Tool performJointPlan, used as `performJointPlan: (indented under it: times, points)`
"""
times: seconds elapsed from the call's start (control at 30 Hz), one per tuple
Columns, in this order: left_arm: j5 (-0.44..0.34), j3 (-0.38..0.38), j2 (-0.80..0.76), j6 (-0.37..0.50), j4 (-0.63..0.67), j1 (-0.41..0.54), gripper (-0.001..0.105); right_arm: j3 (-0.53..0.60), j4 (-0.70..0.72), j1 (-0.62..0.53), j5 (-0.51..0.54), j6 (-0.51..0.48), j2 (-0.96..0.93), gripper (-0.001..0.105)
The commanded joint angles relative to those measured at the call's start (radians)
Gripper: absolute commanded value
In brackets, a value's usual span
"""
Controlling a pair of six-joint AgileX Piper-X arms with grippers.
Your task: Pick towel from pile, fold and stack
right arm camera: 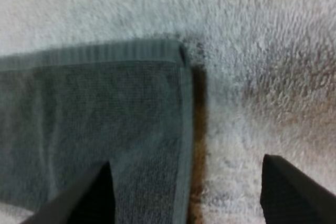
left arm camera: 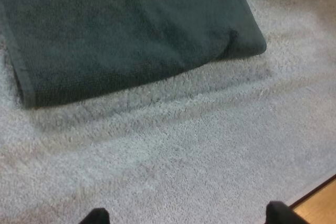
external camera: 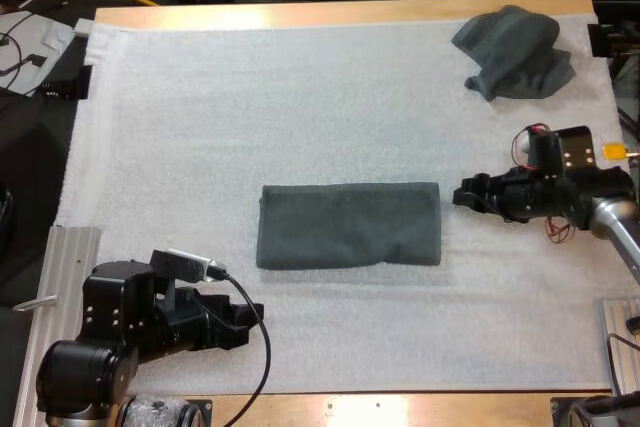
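Note:
A dark grey-green towel (external camera: 350, 225), folded into a long flat rectangle, lies in the middle of the white mat (external camera: 200, 117). A second towel (external camera: 515, 52) sits crumpled at the mat's far right corner. My right gripper (external camera: 465, 194) hovers just off the folded towel's right end. It is open, and its fingers (right arm camera: 89, 192) stand apart above the towel's hemmed corner (right arm camera: 178, 56). My left gripper (external camera: 238, 322) rests low near the front edge, short of the folded towel (left arm camera: 121, 30). It is open, with its fingertips (left arm camera: 94, 216) wide apart over bare mat.
Wooden table edge (external camera: 340, 13) runs along the far side, and a strip of it (left arm camera: 320, 205) shows by the left gripper. Metal rails (external camera: 60, 257) flank the mat at front left and front right.

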Motion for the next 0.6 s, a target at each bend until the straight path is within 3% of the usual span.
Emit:
performJointPlan:
  times: [0.0, 0.37, 0.57]
  points:
    - [0.009, -0.007, -0.001, -0.004, -0.007, -0.005, 0.058, -0.004, -0.039, -0.008, -0.063, 0.001, 0.062, 0.059]
    - [0.010, -0.005, 0.001, -0.005, -0.009, -0.003, 0.058, -0.002, -0.144, 0.012, -0.163, 0.039, 0.218, 0.059]
    - [0.007, -0.005, -0.002, -0.001, -0.002, -0.002, 0.058, -0.004, -0.160, 0.037, -0.159, 0.062, 0.237, 0.058]
